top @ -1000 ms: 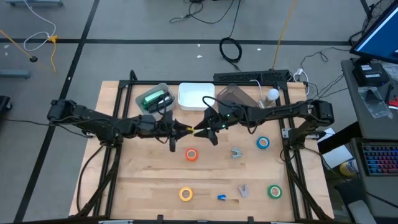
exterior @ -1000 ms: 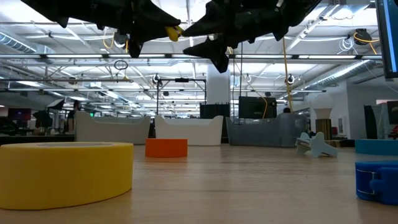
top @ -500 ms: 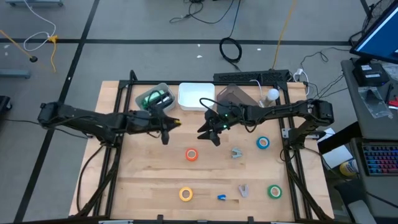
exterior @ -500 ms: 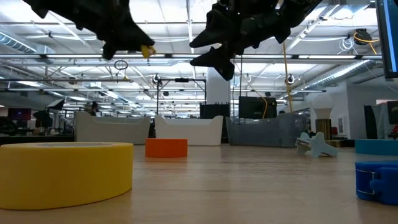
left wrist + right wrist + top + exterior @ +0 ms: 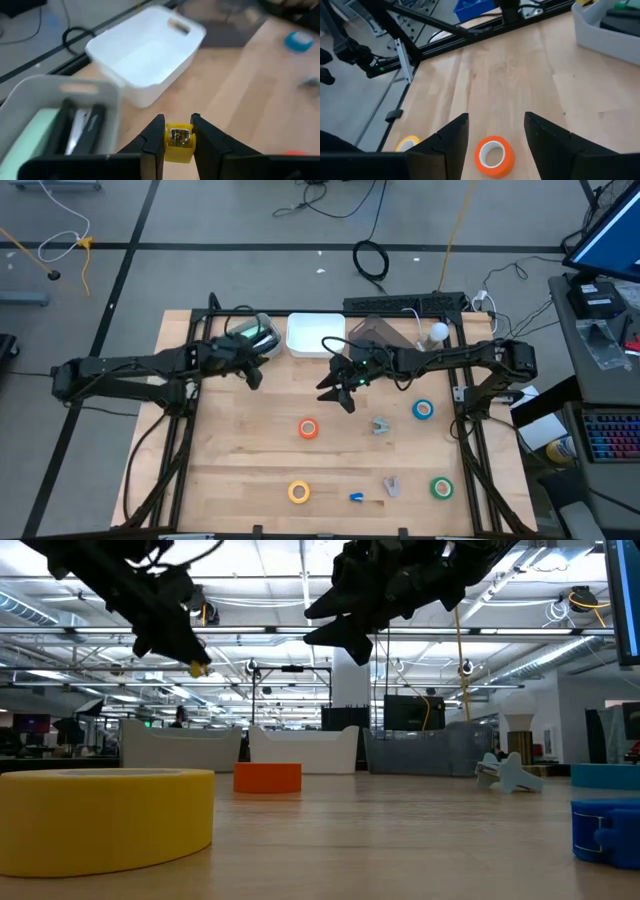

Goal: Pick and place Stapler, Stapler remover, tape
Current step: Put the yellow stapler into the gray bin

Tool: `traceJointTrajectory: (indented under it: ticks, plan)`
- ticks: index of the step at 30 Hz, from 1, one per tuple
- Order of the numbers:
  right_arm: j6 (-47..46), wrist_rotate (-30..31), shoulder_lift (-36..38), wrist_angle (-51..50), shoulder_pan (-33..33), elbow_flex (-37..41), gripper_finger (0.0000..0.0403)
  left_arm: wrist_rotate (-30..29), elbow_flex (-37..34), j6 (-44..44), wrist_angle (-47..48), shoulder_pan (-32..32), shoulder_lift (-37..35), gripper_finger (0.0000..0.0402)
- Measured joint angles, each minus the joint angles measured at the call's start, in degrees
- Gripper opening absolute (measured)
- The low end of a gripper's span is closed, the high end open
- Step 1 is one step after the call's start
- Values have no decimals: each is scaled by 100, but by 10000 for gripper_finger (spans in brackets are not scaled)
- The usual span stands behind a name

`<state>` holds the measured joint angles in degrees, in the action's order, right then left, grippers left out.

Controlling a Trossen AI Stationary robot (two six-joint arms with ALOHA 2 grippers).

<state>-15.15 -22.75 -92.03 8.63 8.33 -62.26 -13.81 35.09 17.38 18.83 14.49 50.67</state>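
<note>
Carrying a small yellow piece (image 5: 178,142) clenched between its jaws, the left gripper (image 5: 178,135) nears the grey bin (image 5: 250,337), presumably for dropping; the right gripper (image 5: 495,131) hovers with jaws released above the orange tape (image 5: 493,154).

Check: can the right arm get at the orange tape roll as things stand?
Probably yes. The right gripper hangs open above the table, the orange tape roll lies flat just beyond its fingers with bare wood around it, and the left gripper is off by the bins.

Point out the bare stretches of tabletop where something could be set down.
Widest bare wood: left of the orange tape and yellow tape, out to the table edge. A smaller patch lies between those two rolls. The right side around the blue tape and green tape is crowded.
</note>
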Motion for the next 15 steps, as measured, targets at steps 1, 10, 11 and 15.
traceJointTrajectory:
  ticks: [1,10,11,15]
  plan:
    - [6,3,0,13,21,0,187,110,0,-71,74,148,26,71]
    - [476,21,0,60,136,0,187,732,0,-927,823,1456,228,79]
    - [504,28,26,55,159,0,187,828,1,-1024,902,1583,283,80]
    - [579,43,301,200,269,215,187,1104,2,-1344,979,1994,532,73]
